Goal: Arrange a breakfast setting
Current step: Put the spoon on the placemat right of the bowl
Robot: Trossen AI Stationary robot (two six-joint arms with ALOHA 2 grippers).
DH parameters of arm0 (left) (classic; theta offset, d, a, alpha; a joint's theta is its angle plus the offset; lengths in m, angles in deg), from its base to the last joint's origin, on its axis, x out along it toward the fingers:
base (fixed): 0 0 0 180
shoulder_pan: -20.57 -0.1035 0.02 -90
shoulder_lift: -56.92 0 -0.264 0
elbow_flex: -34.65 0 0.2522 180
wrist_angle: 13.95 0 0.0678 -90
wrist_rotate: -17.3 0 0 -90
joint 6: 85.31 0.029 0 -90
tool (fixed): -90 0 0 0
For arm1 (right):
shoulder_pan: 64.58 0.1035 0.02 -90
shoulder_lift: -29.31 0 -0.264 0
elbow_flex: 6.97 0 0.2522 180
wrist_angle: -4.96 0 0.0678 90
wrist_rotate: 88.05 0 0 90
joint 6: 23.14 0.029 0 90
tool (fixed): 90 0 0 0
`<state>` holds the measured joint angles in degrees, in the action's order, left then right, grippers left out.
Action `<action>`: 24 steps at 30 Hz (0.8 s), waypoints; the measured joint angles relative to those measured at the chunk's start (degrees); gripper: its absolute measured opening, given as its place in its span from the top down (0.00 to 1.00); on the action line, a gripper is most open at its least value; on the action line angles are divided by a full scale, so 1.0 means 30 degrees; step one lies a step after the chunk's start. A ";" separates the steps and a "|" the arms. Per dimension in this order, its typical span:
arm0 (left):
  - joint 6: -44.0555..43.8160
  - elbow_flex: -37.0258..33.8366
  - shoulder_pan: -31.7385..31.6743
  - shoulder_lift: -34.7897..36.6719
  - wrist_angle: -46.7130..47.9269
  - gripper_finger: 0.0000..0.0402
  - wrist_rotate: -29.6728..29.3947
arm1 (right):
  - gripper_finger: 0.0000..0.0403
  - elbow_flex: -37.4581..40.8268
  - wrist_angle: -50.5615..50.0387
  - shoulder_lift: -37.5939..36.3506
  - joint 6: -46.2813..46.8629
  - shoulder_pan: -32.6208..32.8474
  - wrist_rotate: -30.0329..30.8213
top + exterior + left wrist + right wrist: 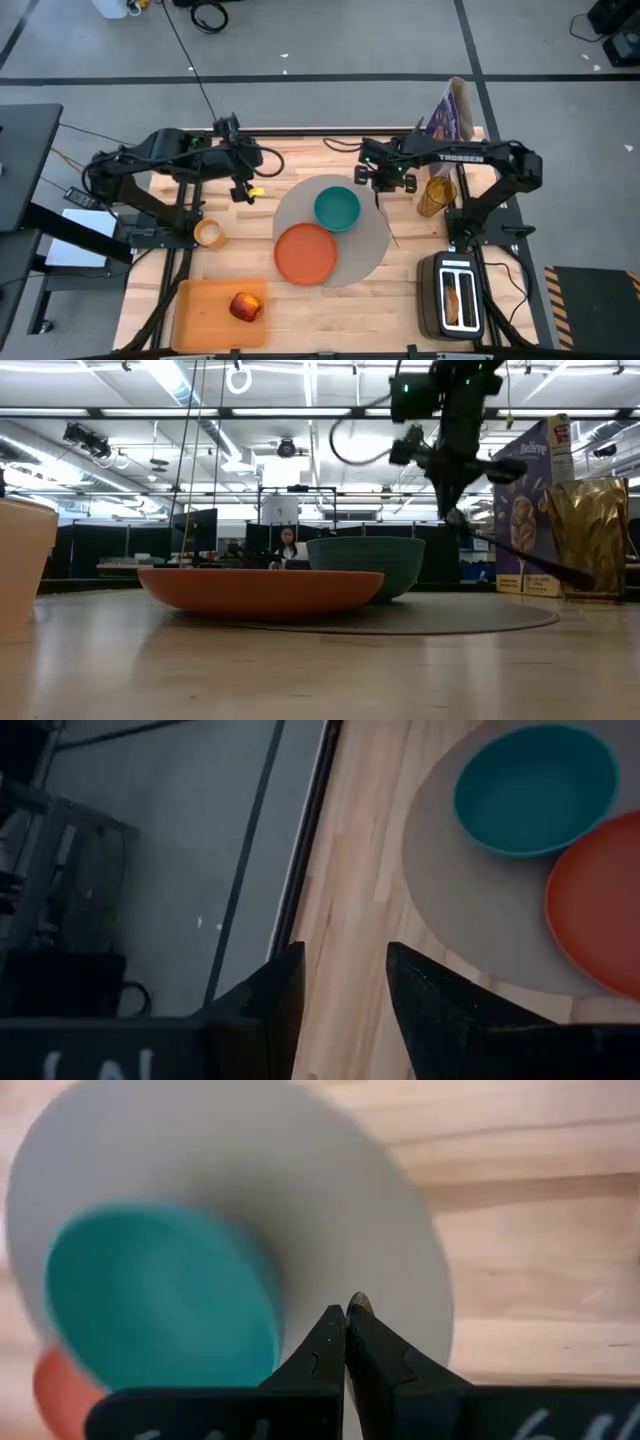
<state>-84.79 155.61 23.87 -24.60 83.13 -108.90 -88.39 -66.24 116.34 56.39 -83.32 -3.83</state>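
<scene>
The grey placemat point(372, 245) lies mid-table with the teal bowl point(337, 208) and the orange plate point(305, 254) on it. My right gripper point(380, 188) is above the mat's far right part, shut on the metal spoon point(389, 222), which also shows in the low view point(520, 555). My left gripper point(243, 192) is open and empty, left of the mat. The yellow cup point(208, 233) stands on the table at the left. The red apple point(245, 307) lies on the orange cutting board point(200, 315). The bagel half point(458, 297) sticks up out of the toaster point(452, 325). My right gripper pinches one end of the spoon point(358, 1300) between its two shut fingers, coming from above and pointing down. The spoon slants down and away from the fingers toward the mat's right edge, and its lower end point(588, 580) looks clear of the table.
A cereal box point(450, 110) and an amber drinking glass stand at the far right, close behind my right gripper. The toaster fills the near right corner and the cutting board the near left. Bare wood shows between the mat and the toaster.
</scene>
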 joint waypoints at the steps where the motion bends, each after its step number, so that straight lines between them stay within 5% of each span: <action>1: 0.0326 0.0000 -0.0107 0.0055 -0.0161 0.63 -0.0007 | 0.98 0.0172 0.0016 0.0126 0.0414 -0.0275 -0.0005; 12: 0.4566 -0.0007 -0.1790 0.0214 -0.1748 0.63 0.1871 | 0.98 0.0312 0.0955 0.2422 0.5292 -0.0881 -0.1357; 24: 0.5183 0.0000 -0.2326 0.1027 -0.1738 0.63 0.5317 | 0.90 0.0305 0.0644 0.4101 0.9008 -0.0503 0.0344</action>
<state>-69.24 155.61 16.89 -21.52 77.91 -92.95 -87.47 -64.31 128.64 83.42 -84.83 -2.79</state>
